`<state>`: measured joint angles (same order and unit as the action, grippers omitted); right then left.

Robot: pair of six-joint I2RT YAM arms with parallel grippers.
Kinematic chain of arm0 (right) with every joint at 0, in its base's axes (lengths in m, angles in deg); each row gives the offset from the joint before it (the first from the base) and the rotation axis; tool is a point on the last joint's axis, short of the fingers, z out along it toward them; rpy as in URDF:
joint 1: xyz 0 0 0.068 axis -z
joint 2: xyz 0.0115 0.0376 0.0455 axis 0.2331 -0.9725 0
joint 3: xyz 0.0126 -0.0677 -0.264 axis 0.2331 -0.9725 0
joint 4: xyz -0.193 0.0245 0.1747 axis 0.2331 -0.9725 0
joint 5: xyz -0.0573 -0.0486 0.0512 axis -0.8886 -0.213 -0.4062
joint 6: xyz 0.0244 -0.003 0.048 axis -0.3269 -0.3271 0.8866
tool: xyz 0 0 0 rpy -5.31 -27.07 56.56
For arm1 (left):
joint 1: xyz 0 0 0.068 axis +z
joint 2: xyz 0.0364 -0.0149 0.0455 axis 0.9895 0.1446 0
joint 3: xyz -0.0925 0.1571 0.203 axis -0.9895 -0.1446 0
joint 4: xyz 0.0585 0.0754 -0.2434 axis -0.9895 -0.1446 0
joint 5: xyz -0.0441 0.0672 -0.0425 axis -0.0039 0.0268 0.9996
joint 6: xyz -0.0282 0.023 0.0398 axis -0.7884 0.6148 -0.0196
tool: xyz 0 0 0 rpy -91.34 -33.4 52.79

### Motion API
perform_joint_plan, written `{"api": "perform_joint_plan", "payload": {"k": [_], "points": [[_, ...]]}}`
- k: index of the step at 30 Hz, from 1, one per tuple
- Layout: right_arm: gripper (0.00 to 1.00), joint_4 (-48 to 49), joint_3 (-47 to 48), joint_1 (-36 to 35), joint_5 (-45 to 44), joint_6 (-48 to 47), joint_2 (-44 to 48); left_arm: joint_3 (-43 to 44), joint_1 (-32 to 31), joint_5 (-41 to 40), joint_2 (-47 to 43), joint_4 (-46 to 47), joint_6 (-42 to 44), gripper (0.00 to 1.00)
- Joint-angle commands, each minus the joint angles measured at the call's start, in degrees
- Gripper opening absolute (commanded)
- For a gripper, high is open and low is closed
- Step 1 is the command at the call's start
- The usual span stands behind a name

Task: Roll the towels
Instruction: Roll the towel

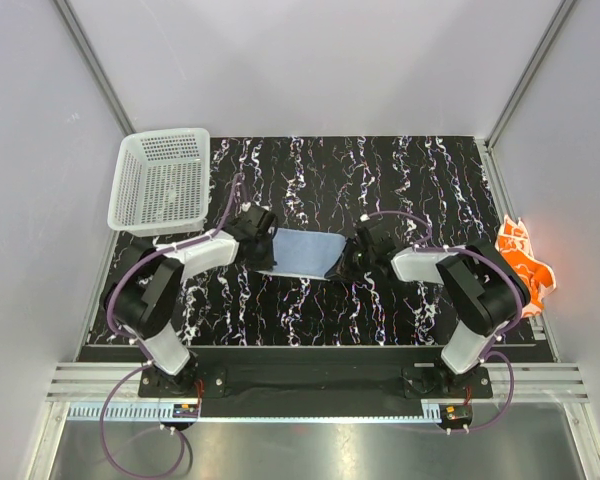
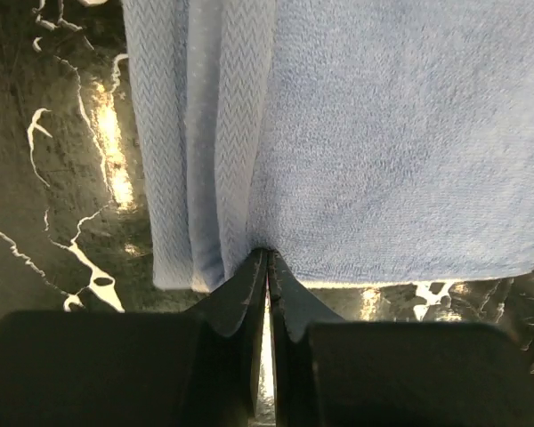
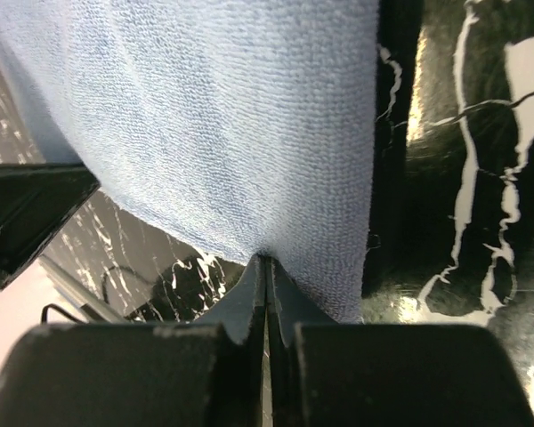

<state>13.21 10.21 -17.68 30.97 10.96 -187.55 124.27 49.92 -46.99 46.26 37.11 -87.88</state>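
The light blue towel [image 1: 305, 253] is stretched between my two grippers over the middle of the black marbled table. My left gripper [image 1: 263, 250] is shut on its left edge; in the left wrist view the fingertips [image 2: 267, 258] pinch the hem of the blue towel [image 2: 383, 133], with a fold hanging at the left. My right gripper [image 1: 353, 258] is shut on the right edge, and the right wrist view shows the blue towel [image 3: 231, 116] caught at the fingertips [image 3: 265, 262]. The orange flowered towel [image 1: 525, 262] lies crumpled at the table's right edge.
A white perforated basket [image 1: 162, 182] stands at the back left corner of the table. Grey walls close in on both sides and behind. The arm bases are bolted along the near rail [image 1: 310, 380].
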Motion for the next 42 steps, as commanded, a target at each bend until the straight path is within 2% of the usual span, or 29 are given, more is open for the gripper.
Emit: {"api": "perform_joint_plan", "payload": {"k": [1,5,11,13,18,21,24,25,26,27,28,29,32,37,42], "points": [[0.0,0.7,-4.1,-0.2,-0.9,0.2,-2.1,-4.3,2.2,1.7,-1.4,3.9,-1.8,0.09],[0.0,2.7,-7.9,-0.2,-0.3,1.3,-2.5,-8.0,5.0,2.9,-2.3,6.5,-2.8,0.09],[0.0,5.6,-13.2,-3.0,0.2,4.1,-0.6,-8.7,5.3,1.9,-2.6,5.8,-0.9,0.09],[0.0,0.3,-12.9,-5.6,-2.2,5.1,1.8,-8.4,5.3,0.5,-2.6,4.9,-0.2,0.09],[0.0,-15.6,-7.3,-17.0,-11.3,7.6,9.7,-7.7,5.3,-1.6,-4.0,3.8,0.3,0.11],[0.0,-21.5,-3.7,-17.7,-13.6,7.4,15.4,-6.4,5.1,-3.1,-5.6,1.7,0.4,0.11],[0.02,-28.3,2.3,-17.5,-20.7,4.0,19.8,-5.5,4.5,-5.1,-9.0,-1.3,0.6,0.2],[0.06,-29.7,4.1,-15.9,-21.5,1.1,20.1,-4.7,4.2,-5.4,-9.9,-3.1,0.6,0.33],[0.25,-31.4,7.8,-14.5,-22.0,0.0,19.8,-4.1,4.1,-5.3,-11.9,-4.2,0.5,0.44],[0.36,-33.9,9.4,-13.1,-21.8,-1.2,19.0,-3.4,3.9,-4.6,-12.8,-5.5,0.6,0.53],[0.46,-34.2,10.7,-10.0,-21.5,-3.0,18.6,-2.1,3.5,-4.4,-13.8,-7.8,0.9,0.67],[0.59,-33.8,11.7,-8.6,-20.2,-3.7,18.1,-1.3,3.3,-4.1,-15.6,-9.0,1.2,0.73],[0.61,-30.5,13.6,-3.3,-15.7,-5.7,14.5,1.9,2.9,-3.8,-18.6,-14.6,2.8,0.96],[0.62,-28.2,18.9,-2.4,-12.9,-7.8,3.6,3.9,2.9,-3.4,-22.9,-21.4,7.9,0.99],[0.61,-24.6,21.7,-2.4,-10.2,-6.9,-4.7,1.2,2.9,-4.5,-28.5,-24.1,11.8,0.99]]}}
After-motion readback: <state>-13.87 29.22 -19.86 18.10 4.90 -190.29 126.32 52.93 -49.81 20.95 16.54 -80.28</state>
